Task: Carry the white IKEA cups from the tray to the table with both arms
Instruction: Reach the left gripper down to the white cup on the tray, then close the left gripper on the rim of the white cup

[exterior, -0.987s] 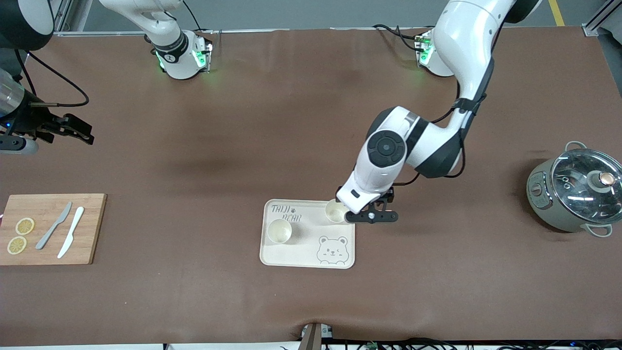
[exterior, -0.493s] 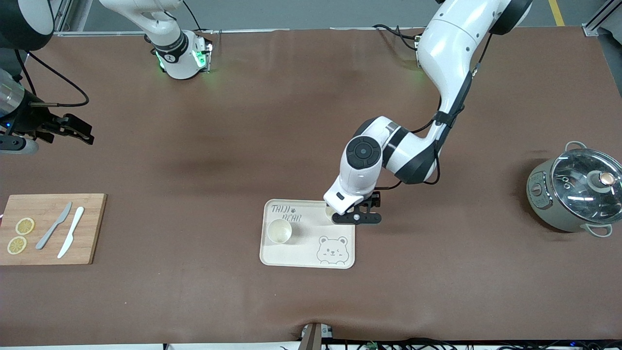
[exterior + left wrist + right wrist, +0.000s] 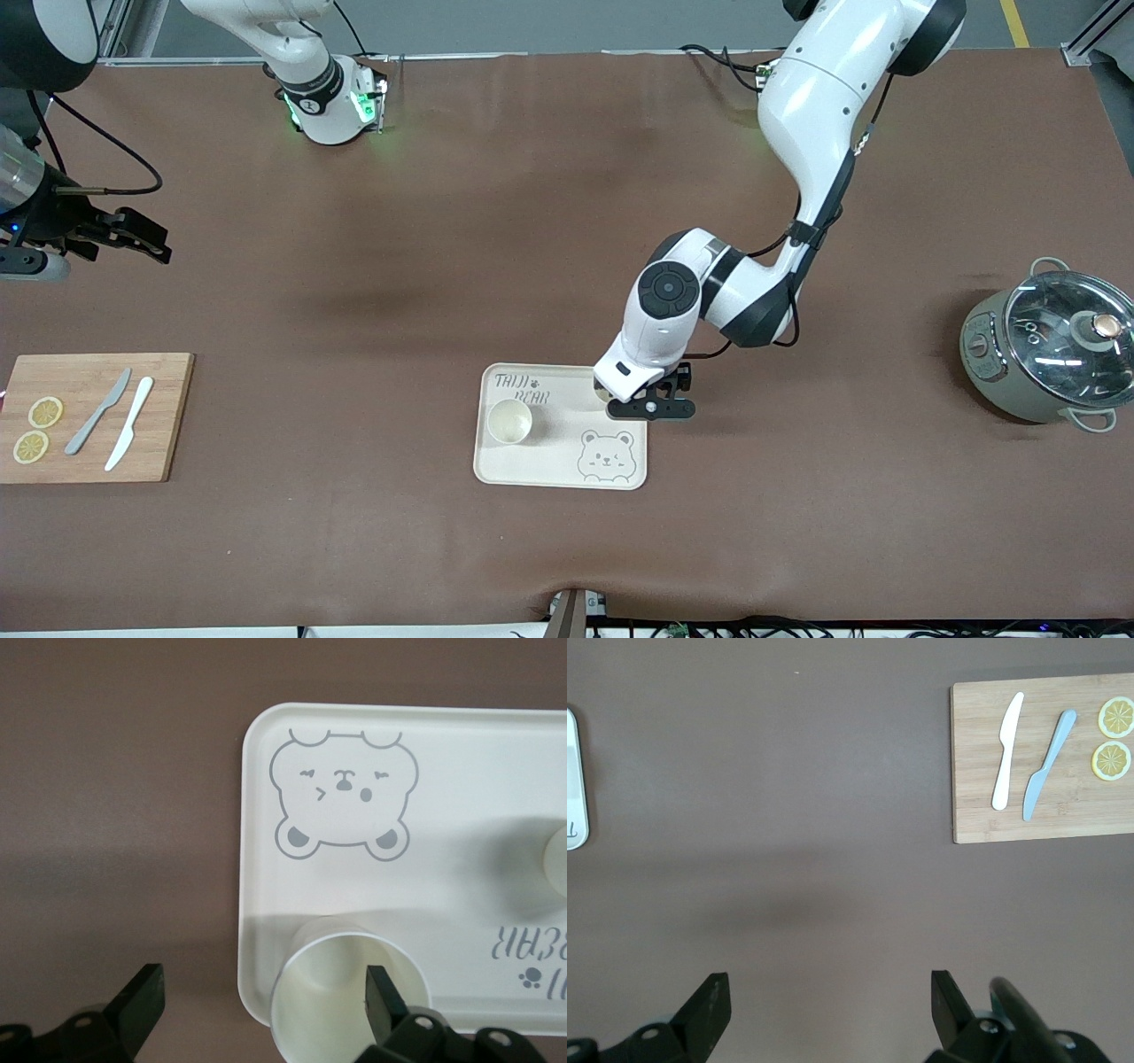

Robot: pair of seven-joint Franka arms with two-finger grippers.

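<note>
- Left wrist view shows me the left gripper (image 3: 261, 1010) still above the flat cream-white rounded tray with the grey bear drawing (image 3: 461, 859), its fingers (image 3: 383, 997) spread wide and holding nothing: one finger hangs above the mouth of the nearest small cream-white tapered cup (image 3: 337, 992), the other outside over the brown table (image 3: 115, 815), so they straddle the cup's wall from above.
- I judge this cup light, rigid and thin-walled, with a smooth and probably slippery surface. Pinching the wall at the rim, as the fingers are lined up, looks workable, but a hard squeeze could tip it.
- This cup stands at the tray's corner toward the left arm's end; in the front view the wrist hides most of it.
- The second cream-white cup (image 3: 509, 421) stands upright on the tray toward the right arm's end, slightly nearer the front camera.
- The right gripper (image 3: 133, 235) waits with fingers wide apart and empty, above bare table, well apart from the tray.
- My count: two cups, both on the tray; one tray; one bamboo cutting board (image 3: 164, 416) with two knives (image 3: 99, 412) and two lemon slices (image 3: 45, 412); one lidded grey pot (image 3: 1045, 354).
</note>
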